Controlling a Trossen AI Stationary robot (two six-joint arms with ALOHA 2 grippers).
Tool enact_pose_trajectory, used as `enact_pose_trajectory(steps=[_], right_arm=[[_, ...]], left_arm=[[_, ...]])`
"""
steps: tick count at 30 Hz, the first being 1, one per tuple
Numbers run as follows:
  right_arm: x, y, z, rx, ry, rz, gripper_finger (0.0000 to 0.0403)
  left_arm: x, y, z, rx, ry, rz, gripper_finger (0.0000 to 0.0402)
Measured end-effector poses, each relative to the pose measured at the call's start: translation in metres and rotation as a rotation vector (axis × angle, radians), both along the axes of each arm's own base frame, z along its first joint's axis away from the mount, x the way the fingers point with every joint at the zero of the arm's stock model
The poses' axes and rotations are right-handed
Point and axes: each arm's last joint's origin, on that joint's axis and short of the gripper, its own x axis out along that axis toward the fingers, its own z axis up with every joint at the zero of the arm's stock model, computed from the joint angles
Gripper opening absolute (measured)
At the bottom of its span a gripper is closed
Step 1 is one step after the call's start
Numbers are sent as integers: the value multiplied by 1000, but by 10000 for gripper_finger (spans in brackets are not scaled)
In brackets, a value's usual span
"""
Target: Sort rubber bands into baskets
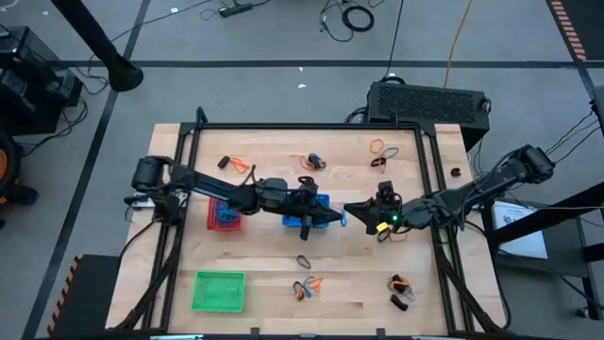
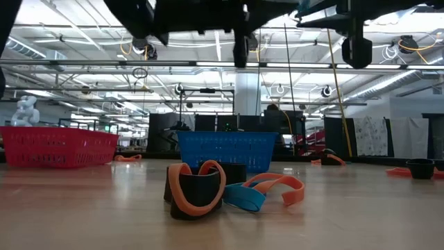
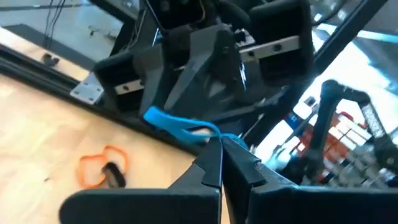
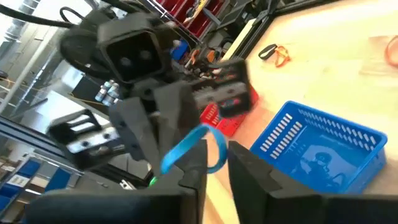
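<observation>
Both grippers meet above the table beside the blue basket (image 1: 307, 212): left gripper (image 3: 221, 146) pinches a blue band (image 3: 177, 126), while right gripper (image 4: 216, 152) stands slightly parted around it. If either releases mistimed, the stretched band may snap past the basket.

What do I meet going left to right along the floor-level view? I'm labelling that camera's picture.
Red basket → orange and black bands clump → blue basket → blue band → orange band → small black cup.
</observation>
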Motion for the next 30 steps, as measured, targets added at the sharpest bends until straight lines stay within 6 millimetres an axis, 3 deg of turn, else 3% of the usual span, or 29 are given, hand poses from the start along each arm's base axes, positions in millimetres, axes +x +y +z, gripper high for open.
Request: enact_pose_trajectory(steps=[7,14,20,30], right_arm=[[-3,-13,5,-78,13,-36,124],[-22,-44,-4,-55,199,-172,168],[-43,-80,-23,-11,478,-311,175],[-53,-145,-40,0,706,-253,176]], left_arm=[[-37,5,27,154,248,55,1],[-97,14,42,273,611,206,1],[-149,20,47,285,895,332,0],[-211,24,43,308,1330,433,0]])
